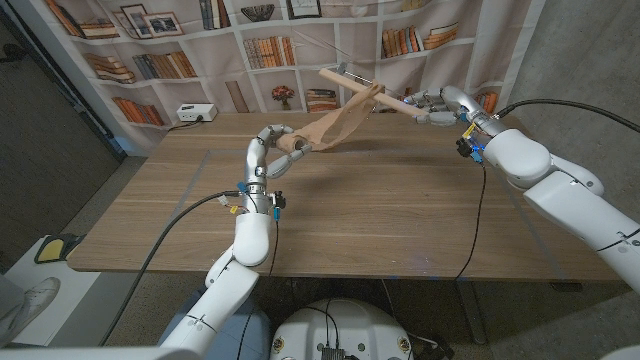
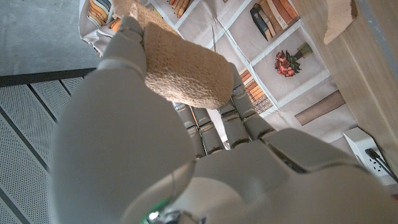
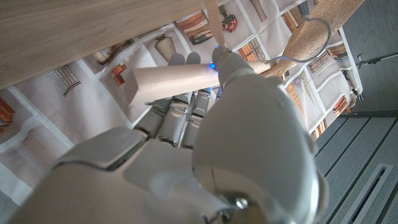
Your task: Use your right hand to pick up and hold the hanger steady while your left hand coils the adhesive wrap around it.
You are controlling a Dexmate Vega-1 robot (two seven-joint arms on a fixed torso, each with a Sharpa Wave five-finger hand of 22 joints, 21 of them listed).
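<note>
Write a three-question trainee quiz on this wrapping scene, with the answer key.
1. Which hand holds the wooden hanger?
2. True or false: the roll of adhesive wrap lies loose on the table.
3. The stretched wrap strip runs from the hanger to: A) the left hand B) the white power strip C) the table edge.

Key: 1. The right hand. 2. False; the left hand grips it. 3. A.

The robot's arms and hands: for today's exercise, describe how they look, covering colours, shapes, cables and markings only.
Both arms have smooth, rounded white shells. The left hand and right hand are silver-grey with segmented metallic fingers. Black cables trail from each forearm, and small blue and yellow fittings sit at the wrists. In the left wrist view, a green mark shows near the base of the hand's white back.
</note>
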